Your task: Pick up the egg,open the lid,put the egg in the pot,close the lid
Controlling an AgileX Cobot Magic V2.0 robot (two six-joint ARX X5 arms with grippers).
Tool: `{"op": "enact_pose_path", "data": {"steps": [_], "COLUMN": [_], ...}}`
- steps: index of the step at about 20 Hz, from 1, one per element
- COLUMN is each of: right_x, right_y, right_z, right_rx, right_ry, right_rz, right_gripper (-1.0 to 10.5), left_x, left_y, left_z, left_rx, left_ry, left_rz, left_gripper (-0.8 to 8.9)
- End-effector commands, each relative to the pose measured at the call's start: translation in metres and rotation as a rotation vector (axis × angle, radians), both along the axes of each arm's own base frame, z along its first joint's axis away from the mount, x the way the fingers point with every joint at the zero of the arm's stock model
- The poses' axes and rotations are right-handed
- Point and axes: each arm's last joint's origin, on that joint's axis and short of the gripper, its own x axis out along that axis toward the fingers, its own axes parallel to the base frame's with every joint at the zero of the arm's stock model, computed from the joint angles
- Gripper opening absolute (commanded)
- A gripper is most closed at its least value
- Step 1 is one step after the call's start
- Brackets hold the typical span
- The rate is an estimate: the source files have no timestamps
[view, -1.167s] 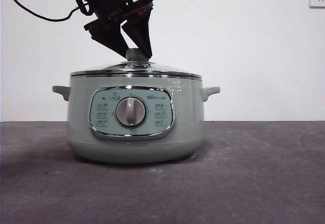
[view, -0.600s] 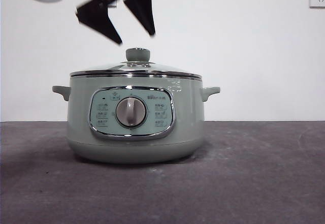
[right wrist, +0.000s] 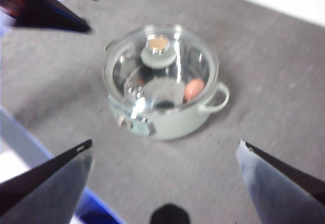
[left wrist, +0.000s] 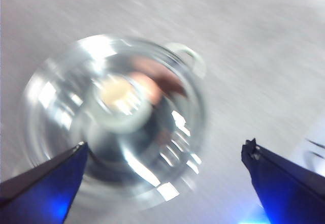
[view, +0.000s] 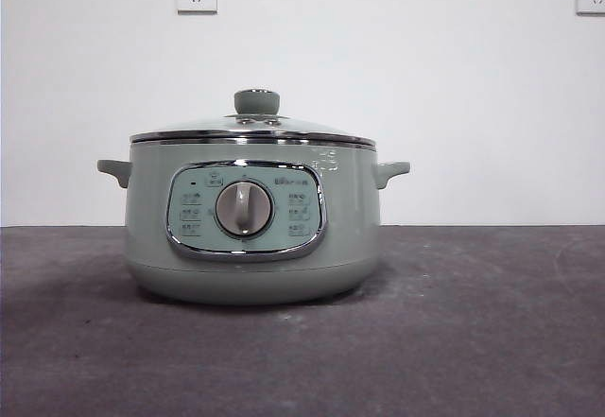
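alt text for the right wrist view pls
Seen from above, the sage-green pot sits on a grey table with its glass lid on and the egg inside. The right gripper hangs open above; the left gripper shows at one corner.

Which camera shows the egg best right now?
The right wrist view: the egg shows clearly through the lid, inside the pot. The left wrist view shows only a blurred orange smear under the glass; the front view does not show it.
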Motion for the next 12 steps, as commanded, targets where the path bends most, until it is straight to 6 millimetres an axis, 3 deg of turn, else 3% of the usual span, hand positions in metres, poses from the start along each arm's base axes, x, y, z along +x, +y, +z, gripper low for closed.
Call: {"op": "enact_pose_path", "data": {"steps": [1,3,5,6,7,12], "right_x": [0.0,0.001,0.002,0.003,0.005,0.007], "right_y": [0.002,0.003,0.004,0.005,0.007,0.008], "right_z": [-0.004,-0.009,-0.014,-0.016,-0.017,-0.018], "right_rx": [-0.002,-0.019,-0.048,-0.065,-0.07,-0.077], "right_ry": [0.06,0.122,0.183,0.208,0.217,0.22], "right_rz": [0.031,0.056,0.065,0.065,0.065,0.064], "right_gripper": [4.7,4.7,3.1,1.5,-0.2,0.0], "left_x": [-0.018,-0.035,-0.05,-0.057,-0.062,-0.071], "left_y": [0.009,0.017,0.025,0.028,0.031,0.035], "left_z": [0.007,0.013,0.018,0.02,0.021,0.023], "left_rx": [-0.014,-0.022,-0.035,-0.042,-0.038,-0.033], "left_ry": [0.03,0.047,0.069,0.082,0.085,0.086], "left_rz": [-0.012,-0.025,-0.046,-0.057,-0.057,-0.06], "left_gripper": [6.25,5.94,2.67,0.16,0.0,-0.07]}}
